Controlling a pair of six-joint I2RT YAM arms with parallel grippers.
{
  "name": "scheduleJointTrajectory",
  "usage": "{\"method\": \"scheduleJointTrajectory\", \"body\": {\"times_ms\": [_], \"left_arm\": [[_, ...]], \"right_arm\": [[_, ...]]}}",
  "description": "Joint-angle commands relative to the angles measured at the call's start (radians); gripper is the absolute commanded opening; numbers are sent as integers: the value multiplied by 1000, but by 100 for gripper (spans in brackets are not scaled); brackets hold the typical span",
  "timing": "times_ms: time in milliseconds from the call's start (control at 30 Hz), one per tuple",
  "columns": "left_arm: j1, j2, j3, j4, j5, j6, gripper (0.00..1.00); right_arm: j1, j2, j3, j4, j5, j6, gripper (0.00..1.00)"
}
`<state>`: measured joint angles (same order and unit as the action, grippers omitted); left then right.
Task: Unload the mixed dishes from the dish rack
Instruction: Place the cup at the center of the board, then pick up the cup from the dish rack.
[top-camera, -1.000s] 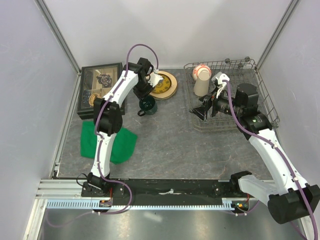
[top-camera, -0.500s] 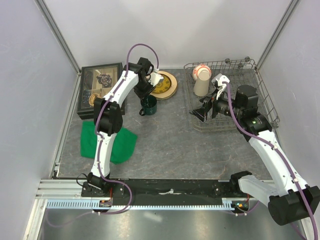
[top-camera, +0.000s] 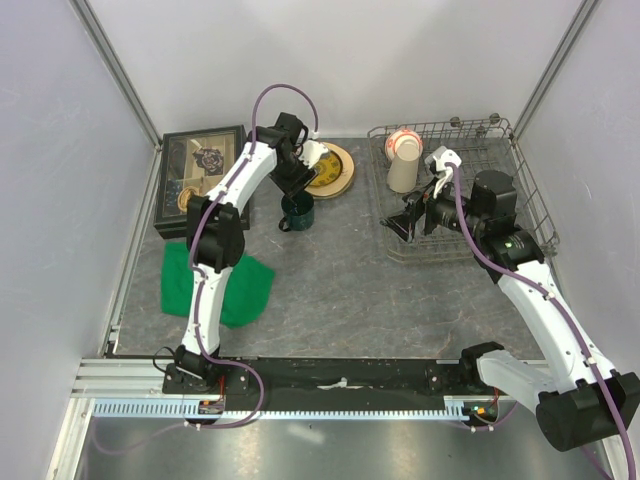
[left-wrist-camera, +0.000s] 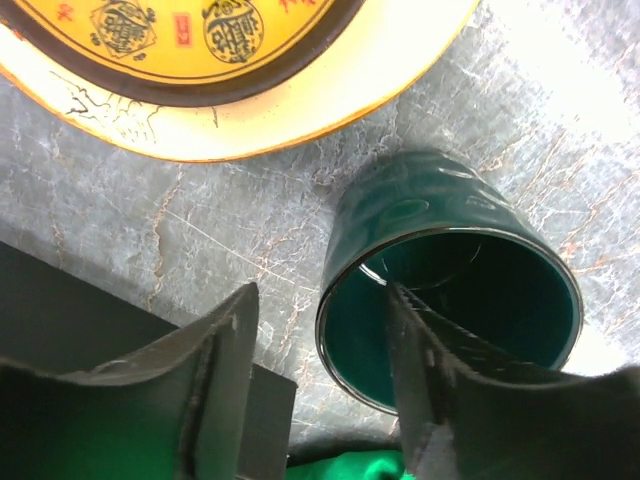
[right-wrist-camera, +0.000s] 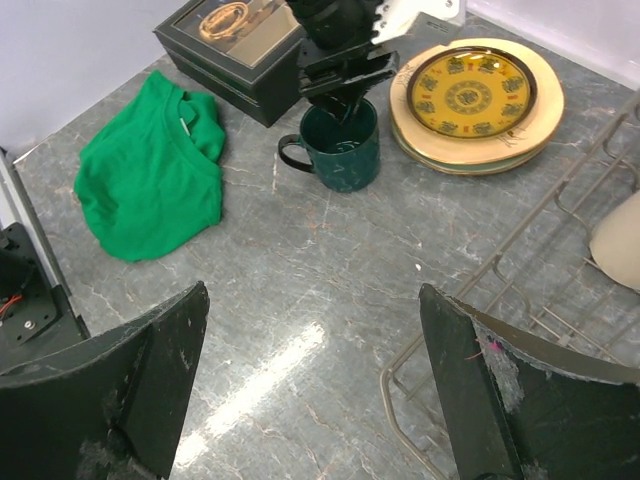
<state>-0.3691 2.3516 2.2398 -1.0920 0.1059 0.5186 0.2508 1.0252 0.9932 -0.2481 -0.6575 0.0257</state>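
Left pincer (left-wrist-camera: 320, 300): partly open, astride the rim of the dark green mug (left-wrist-camera: 440, 210); one finger (left-wrist-camera: 440, 400) over its inside, the other outside, a gap showing at the rim.
Mug: upright on the counter (top-camera: 340, 290), just beside the stacked plates (top-camera: 330, 168).
Right pincer (right-wrist-camera: 310, 300): wide open, holding nothing, at the front left edge of the dish rack (top-camera: 440, 127).
In the rack: beige cup (top-camera: 403, 165), red-and-white bowl (top-camera: 402, 135).
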Motion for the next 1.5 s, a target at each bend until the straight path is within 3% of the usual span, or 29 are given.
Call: {"method": "scheduleJointTrajectory", "body": {"times_ms": [0, 200, 433, 700, 1033, 1467], "left_arm": [[-4, -106, -17, 87, 6, -35, 65], [1, -212, -97, 187, 47, -68, 81], [2, -340, -209, 267, 115, -114, 84], [2, -479, -382, 339, 156, -138, 85], [1, -549, -512, 408, 186, -161, 85], [2, -566, -549, 423, 183, -172, 85]], "right_arm": [[-5, 7, 21, 27, 108, -20, 94], [-5, 88, 85, -16, 326, -56, 93], [-5, 239, 182, -14, 505, -122, 92], [-4, 456, 272, 79, 680, -174, 98], [-4, 673, 341, 237, 791, -198, 98], [-4, 848, 416, 343, 834, -205, 98]]}}
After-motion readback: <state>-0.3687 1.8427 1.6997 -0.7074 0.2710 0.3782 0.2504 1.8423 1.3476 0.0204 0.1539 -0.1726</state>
